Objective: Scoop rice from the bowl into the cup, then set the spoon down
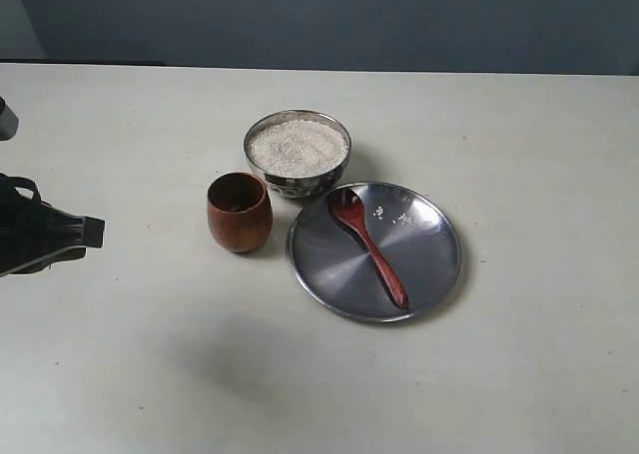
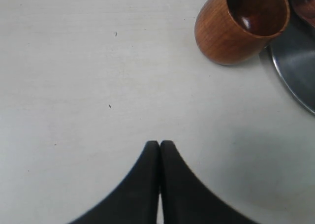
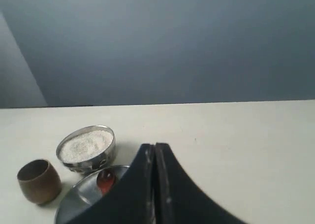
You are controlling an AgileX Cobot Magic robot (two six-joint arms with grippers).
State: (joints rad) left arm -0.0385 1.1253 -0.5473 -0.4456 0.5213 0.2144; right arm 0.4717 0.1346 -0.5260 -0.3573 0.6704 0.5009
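The steel bowl (image 1: 298, 154) stands at the table's middle, filled with white rice (image 1: 298, 146). Just in front and left of it is the wooden cup (image 1: 240, 213), upright; its inside looks dark and I see no grains in it (image 2: 256, 10). The wooden spoon (image 1: 367, 244) lies on the flat steel plate (image 1: 419, 264), scoop toward the bowl, with a few stray grains (image 1: 399, 218) beside it. My left gripper (image 1: 85, 231) is at the left edge, shut and empty (image 2: 160, 144), well short of the cup. My right gripper (image 3: 154, 146) is shut and empty, out of the exterior view.
The right wrist view shows the bowl (image 3: 86, 147), the cup (image 3: 39, 181) and the spoon's scoop (image 3: 104, 180) beyond the shut fingers. A grey-blue wall rises behind the table's far edge.
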